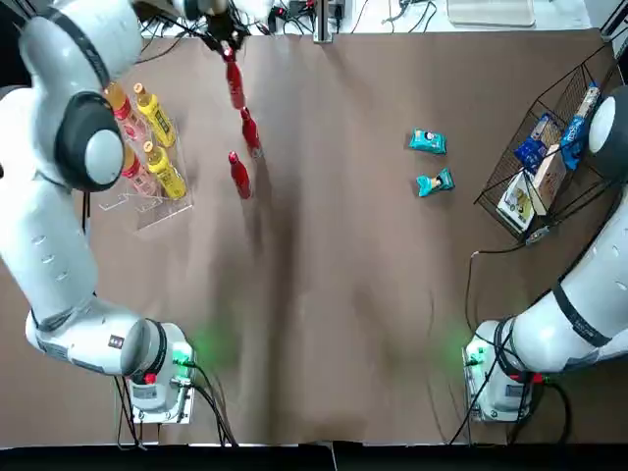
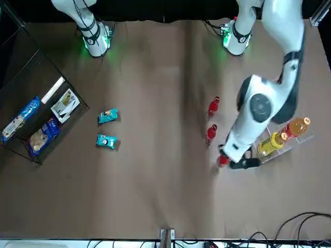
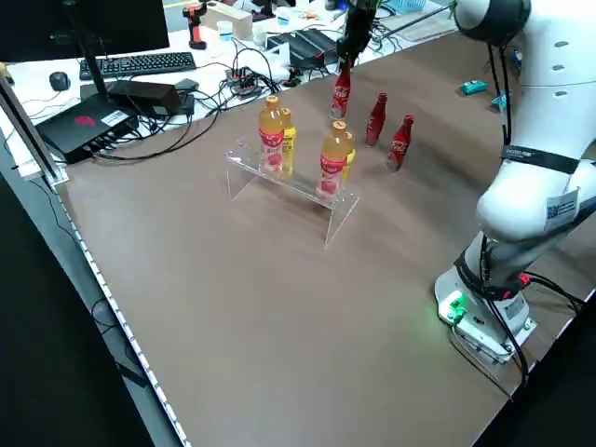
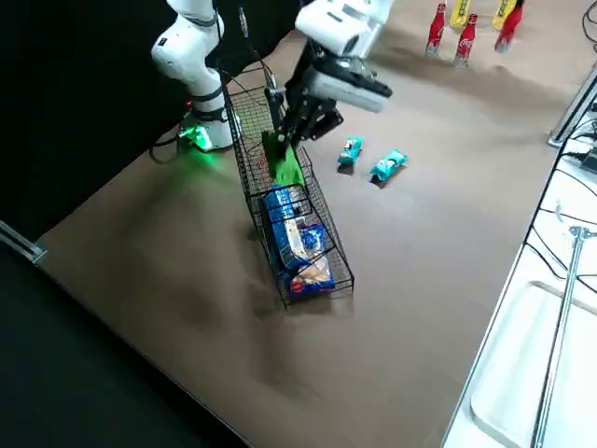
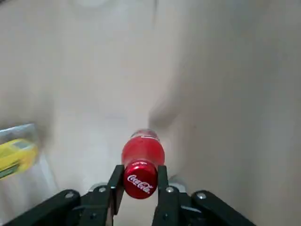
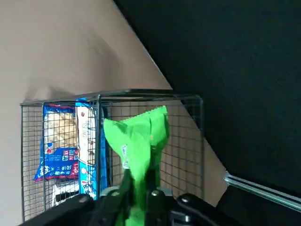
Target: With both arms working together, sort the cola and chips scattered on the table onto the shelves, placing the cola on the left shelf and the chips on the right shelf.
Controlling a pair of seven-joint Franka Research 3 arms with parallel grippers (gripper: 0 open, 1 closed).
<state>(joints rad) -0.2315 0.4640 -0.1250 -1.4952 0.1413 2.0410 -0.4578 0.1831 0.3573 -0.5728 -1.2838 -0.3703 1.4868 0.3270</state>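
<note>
My left gripper (image 5: 140,180) is shut on the red cap of a cola bottle (image 1: 235,84) at the table's far left, just past the clear left shelf (image 3: 291,183). Two more cola bottles (image 1: 250,130) (image 1: 239,178) stand upright beside it on the table. Over the black wire right shelf (image 4: 322,273) at the right edge, my right gripper (image 6: 138,189) is shut on the green chips packet (image 6: 137,140), which hangs into the basket's near end. Two teal chips packets (image 1: 428,141) (image 1: 435,183) lie on the table left of that shelf.
Amber and yellow bottles (image 1: 155,120) fill the clear stand. Blue and white boxes (image 4: 297,241) lie in the wire basket. Cables, a keyboard and other gear (image 3: 140,63) sit beyond the table's far and left edges. The brown tabletop (image 1: 343,314) spreads between the arm bases.
</note>
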